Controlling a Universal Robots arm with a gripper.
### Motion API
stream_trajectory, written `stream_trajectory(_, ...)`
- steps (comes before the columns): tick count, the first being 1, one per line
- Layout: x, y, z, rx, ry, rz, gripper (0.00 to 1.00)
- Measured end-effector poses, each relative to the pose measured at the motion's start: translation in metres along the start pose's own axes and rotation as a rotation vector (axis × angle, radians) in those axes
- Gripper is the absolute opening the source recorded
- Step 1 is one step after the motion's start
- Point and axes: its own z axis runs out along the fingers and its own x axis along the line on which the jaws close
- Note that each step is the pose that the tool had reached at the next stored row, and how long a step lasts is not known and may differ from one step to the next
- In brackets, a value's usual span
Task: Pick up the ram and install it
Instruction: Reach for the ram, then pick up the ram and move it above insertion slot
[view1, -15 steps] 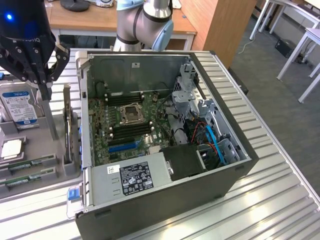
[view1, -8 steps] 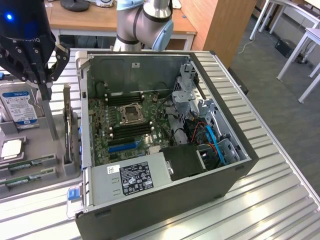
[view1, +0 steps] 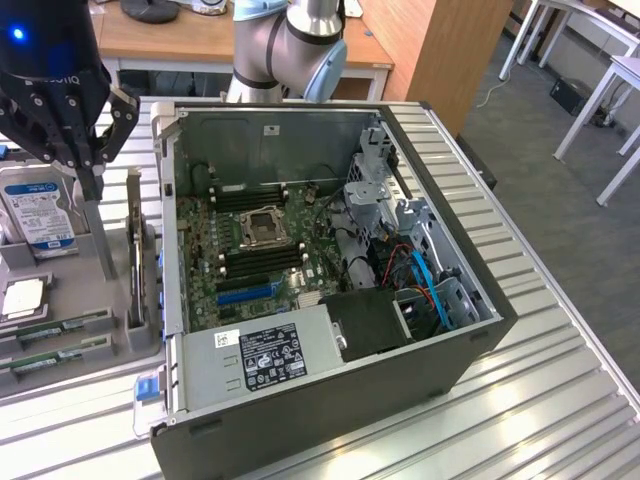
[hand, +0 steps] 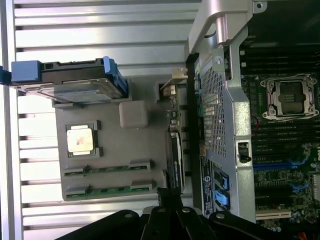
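Hovering my gripper (view1: 93, 168) above the grey tray (hand: 145, 145), jaws pinched fully together, nothing between them. Not holding anything, by my read.

The ram (view1: 55, 328) stands on its long edge in a tray slot, not picked up. It sits down and toward the exterior view's left from my fingertips. A second stick (view1: 45, 360) lies parallel just beside it. Long axis of both runs roughly across the exterior view, left to right, tilting up slightly at the right end. Grey clips hold the ends of each stick.

Neighbours on the tray: CPU (view1: 20, 298) just beyond the ram, then the hard drive (view1: 40, 215). A grey post (view1: 102, 235) stands right under my fingertips. A dark card (view1: 135, 265) stands on edge between the sticks and the PC case (view1: 330, 420), near the sticks' right ends, so room is tight on that side.

The case is open on top, with the motherboard (view1: 250, 240) exposed. The memory slots (view1: 260, 258) run about the same way as the ram's long axis. They are well apart from the ram, over the case wall toward the exterior view's right. Room above the slots looks open; a drive cage and cables crowd the far right.
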Motion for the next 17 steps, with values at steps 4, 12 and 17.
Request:
stream_trajectory(4, 0.008, -0.0004, -0.0003, 0.0002, 0.0002, 0.000, 0.11)
stream_trajectory(12, 0.022, -0.0015, -0.0007, 0.0002, 0.0001, 0.000, 0.11)
stream_trajectory(17, 0.022, -0.0015, -0.0007, 0.0002, 0.0002, 0.000, 0.11)
